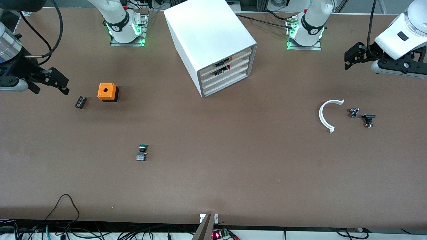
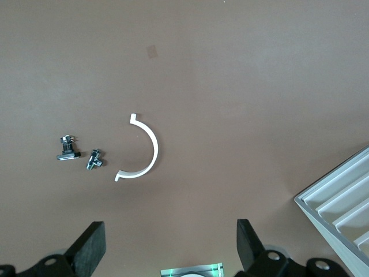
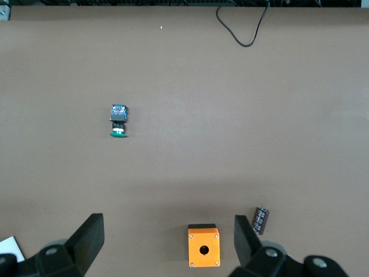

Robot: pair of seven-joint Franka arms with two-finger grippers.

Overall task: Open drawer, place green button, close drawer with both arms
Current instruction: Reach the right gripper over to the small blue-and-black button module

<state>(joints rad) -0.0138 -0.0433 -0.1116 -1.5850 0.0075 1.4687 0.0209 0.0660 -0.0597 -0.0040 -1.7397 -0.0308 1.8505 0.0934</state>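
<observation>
The button (image 1: 142,152) lies on its side on the table (image 1: 233,173), nearest the camera. Farther back, the drawer (image 1: 226,77) sits shut in the cabinet (image 1: 210,43). Both the left gripper (image 1: 350,60) and right gripper (image 1: 58,81) hover with fingers wide apart, holding nothing.

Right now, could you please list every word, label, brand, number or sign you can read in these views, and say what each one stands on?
No text can be read in any view.
Black bands on both arm bases: each carries a white round mark, too small to make out.
Cabinet, orange box, button, white arc: no lettering visible.
</observation>
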